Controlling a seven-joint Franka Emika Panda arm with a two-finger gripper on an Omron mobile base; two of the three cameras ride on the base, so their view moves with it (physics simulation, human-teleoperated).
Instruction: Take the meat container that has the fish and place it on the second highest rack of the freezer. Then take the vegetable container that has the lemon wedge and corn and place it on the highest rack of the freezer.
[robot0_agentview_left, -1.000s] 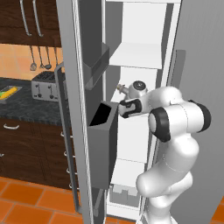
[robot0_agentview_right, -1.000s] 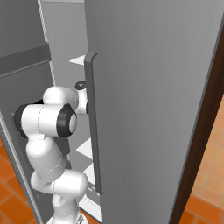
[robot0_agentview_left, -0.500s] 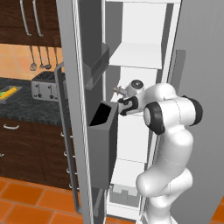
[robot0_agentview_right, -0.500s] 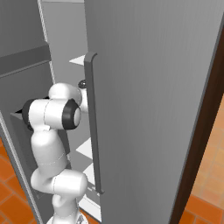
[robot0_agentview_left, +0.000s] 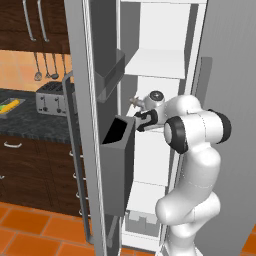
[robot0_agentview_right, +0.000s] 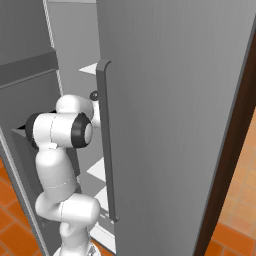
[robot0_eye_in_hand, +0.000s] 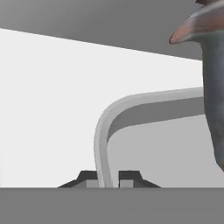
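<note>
In the hand view my gripper is shut on the curved rim of the meat container, a grey metal pan. The silvery-grey fish lies across its right side. Behind the pan is a flat white surface of the freezer interior. From the left base view my gripper reaches into the open freezer, below a white shelf. Far left on the counter sits the vegetable container with the yellow corn and a green bit beside it.
The open freezer door stands left of my arm, with dark door bins close to my hand. A closed grey door with a long handle flanks the arm's right. A toaster stands on the dark counter.
The arm's elbow has shifted slightly left, toward the freezer interior. The hand stays at about the same height, still shut on the pan.
</note>
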